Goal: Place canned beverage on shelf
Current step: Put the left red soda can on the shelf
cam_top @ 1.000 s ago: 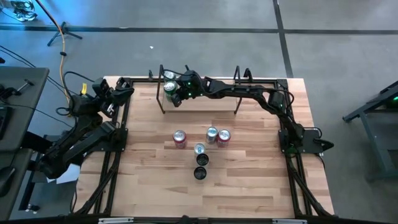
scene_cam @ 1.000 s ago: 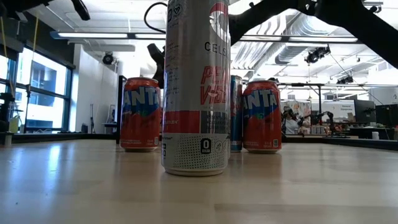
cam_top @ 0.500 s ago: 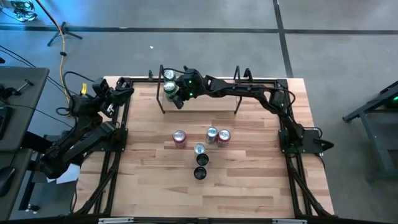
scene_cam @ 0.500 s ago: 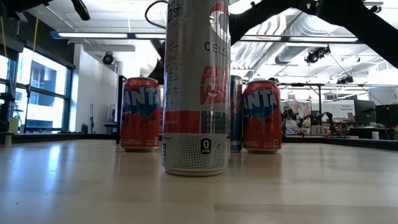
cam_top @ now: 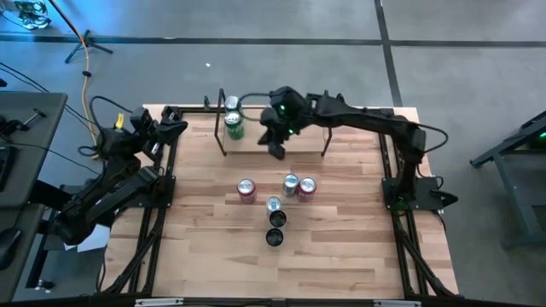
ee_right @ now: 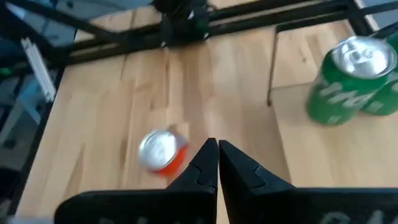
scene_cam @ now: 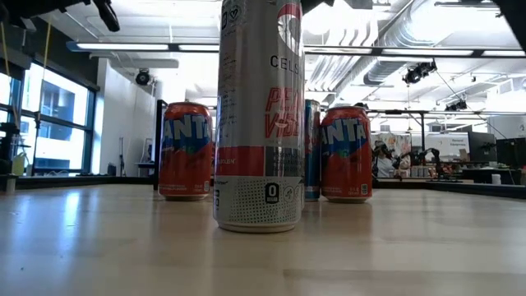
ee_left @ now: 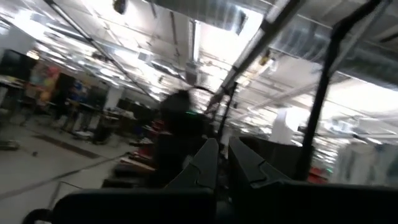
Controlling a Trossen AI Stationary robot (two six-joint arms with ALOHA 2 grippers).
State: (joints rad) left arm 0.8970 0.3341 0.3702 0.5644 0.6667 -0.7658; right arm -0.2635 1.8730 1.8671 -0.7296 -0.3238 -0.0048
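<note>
Green cans [cam_top: 234, 128] are already stood at the left end of the shelf [cam_top: 300, 139], and the right end effector [cam_top: 277, 147] is seen over the shelf's front edge with its fingers pressed together, holding nothing. No further can is judged to be needed from the cluster mid-table. The arms should be drawn back empty to rest. An orange can [cam_top: 306, 188], silver can [cam_top: 291, 183] and tall can [scene_cam: 258, 115] stand close together. The left end effector [cam_top: 175, 126] is parked at the table's [cam_top: 341, 256] left edge, fingers narrow.
</note>
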